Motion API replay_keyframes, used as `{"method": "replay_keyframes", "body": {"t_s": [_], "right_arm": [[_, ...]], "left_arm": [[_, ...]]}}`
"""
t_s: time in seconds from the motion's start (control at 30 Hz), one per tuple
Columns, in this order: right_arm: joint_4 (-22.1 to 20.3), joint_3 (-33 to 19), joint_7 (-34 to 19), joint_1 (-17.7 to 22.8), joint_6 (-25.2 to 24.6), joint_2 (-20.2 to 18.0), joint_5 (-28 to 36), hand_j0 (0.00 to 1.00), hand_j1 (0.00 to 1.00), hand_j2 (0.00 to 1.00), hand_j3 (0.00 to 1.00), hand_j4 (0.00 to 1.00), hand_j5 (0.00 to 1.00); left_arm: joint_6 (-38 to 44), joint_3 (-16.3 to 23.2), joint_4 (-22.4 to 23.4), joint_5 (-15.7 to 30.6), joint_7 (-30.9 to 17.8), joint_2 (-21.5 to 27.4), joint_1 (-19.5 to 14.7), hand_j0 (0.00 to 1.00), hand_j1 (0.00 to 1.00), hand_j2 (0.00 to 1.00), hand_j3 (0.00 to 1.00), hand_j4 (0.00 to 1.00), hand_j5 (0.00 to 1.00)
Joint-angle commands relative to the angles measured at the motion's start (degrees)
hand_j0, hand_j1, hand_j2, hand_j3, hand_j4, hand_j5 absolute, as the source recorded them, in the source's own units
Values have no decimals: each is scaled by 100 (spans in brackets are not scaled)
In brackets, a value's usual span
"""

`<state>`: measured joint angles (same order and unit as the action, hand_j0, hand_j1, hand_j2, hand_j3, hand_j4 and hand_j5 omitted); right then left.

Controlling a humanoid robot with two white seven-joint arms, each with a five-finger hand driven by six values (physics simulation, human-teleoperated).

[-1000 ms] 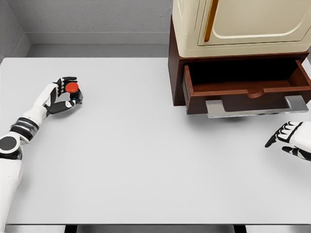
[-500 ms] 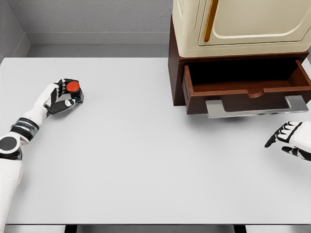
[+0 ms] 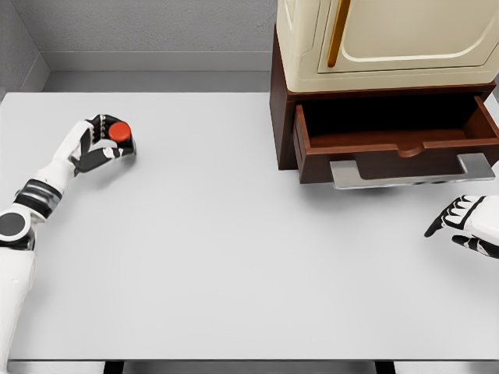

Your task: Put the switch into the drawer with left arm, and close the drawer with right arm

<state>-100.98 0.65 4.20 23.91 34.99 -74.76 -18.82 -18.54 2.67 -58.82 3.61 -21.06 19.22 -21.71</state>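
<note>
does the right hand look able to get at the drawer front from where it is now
Probably yes. The right hand rests on the table just below the open drawer, near its grey handle, with only bare tabletop between them.

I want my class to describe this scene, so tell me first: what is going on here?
The robot's left hand is closed around the red-buttoned switch at the far left of the white table. The wooden drawer under the cream cabinet stands open, and nothing can be seen inside it. The right hand rests open at the right edge, just in front of the drawer's metal handle, holding nothing. The switch is not yet in the drawer.
</note>
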Motion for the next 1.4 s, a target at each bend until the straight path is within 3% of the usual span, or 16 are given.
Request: {"method": "replay_keyframes", "body": {"t_s": [0.0, 0.3, 0.5, 1.07, 1.37], "right_arm": [[-1, -3, 2, 0, 1, -12, 36, 60, 60, 60, 60, 60, 60], [-1, -3, 2, 0, 1, -12, 36, 60, 60, 60, 60, 60, 60], [-1, -3, 10, 0, 1, -12, 36, 60, 60, 60, 60, 60, 60], [-1, -3, 2, 0, 1, -21, 36, 60, 60, 60, 60, 60, 60], [-1, -3, 10, 0, 1, -21, 36, 60, 60, 60, 60, 60, 60]], "left_arm": [[-9, -4, -148, 35, -3, 3, 9, 40, 40, 40, 40, 40, 40], [8, 5, -833, 35, -3, 3, 17, 40, 40, 40, 40, 40, 40], [8, 5, -947, 35, -3, -6, 26, 39, 39, 39, 39, 39, 39], [-1, 128, -1852, 17, -12, -252, 44, 39, 39, 39, 39, 39, 39], [17, 119, -2424, -730, -3, -683, 17, 39, 39, 39, 39, 39, 39]]}}
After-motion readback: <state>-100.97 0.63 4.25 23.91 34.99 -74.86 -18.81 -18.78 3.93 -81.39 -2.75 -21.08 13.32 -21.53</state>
